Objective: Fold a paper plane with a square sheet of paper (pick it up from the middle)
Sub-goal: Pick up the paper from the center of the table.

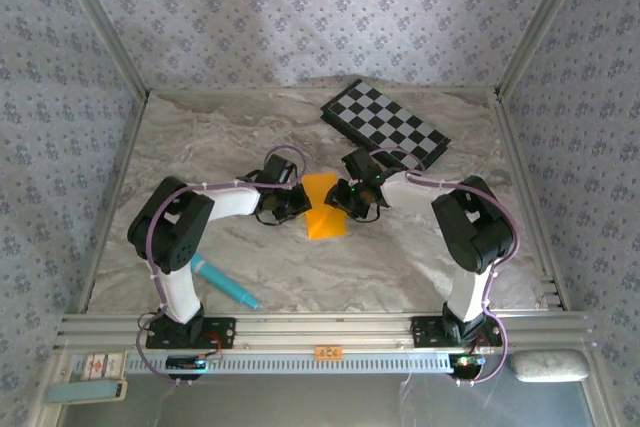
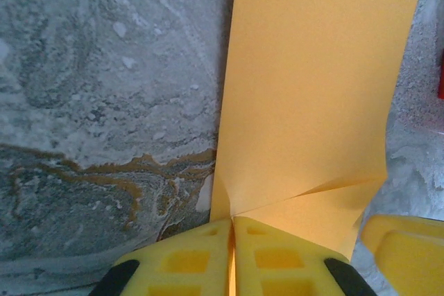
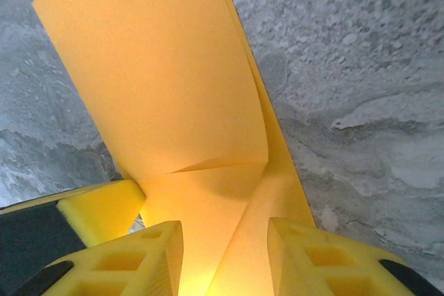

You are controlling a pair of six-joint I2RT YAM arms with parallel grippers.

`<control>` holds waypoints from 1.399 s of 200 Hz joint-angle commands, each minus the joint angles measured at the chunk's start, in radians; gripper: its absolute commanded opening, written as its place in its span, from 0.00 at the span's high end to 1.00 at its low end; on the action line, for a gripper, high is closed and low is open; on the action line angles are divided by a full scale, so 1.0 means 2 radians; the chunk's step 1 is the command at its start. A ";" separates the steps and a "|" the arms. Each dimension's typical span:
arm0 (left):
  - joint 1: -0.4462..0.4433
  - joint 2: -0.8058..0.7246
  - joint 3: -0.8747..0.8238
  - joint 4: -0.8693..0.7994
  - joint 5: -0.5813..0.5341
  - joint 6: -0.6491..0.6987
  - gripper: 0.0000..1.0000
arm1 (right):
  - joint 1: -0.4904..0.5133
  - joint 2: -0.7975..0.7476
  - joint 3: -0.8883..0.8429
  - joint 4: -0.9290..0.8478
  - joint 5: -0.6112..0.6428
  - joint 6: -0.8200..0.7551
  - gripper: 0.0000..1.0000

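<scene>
Orange-yellow square sheet of paper [image 1: 325, 209] sits mid-table, partly folded, between both grippers. Marble-pattern table [image 1: 200, 137] takes up the whole floor of the enclosure. Black-and-white checkerboard [image 1: 385, 127] lies flat at the far right, well apart from the paper. Both arms reach in toward the centre from left and right. Paper in the left wrist view [image 2: 312, 102] is a tall strip rising off the table with a slanted crease low down; the right wrist view [image 3: 159, 81] has it curved upward, a flap lifted, crease near the fingers. Left gripper [image 2: 232, 223] at the paper's left edge, fingers pressed together, pinching the paper's edge. Right gripper [image 3: 225, 230] at the paper's right edge, fingers apart, straddling the paper's fold, not clamped. Teal pen-like stick [image 1: 225, 282] lies near left, beside the left arm. Red bit [image 2: 440, 74] at the frame edge, too cropped to identify.
</scene>
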 commanded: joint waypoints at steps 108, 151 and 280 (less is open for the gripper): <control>0.003 0.010 -0.016 -0.023 -0.015 -0.005 0.91 | 0.004 0.026 0.001 0.024 -0.040 0.013 0.67; 0.003 0.009 -0.018 -0.023 -0.016 -0.005 0.91 | 0.003 0.019 -0.011 0.051 -0.049 0.019 0.74; 0.009 -0.004 -0.022 -0.017 -0.008 -0.007 0.88 | 0.004 0.011 -0.051 0.130 -0.086 0.014 0.86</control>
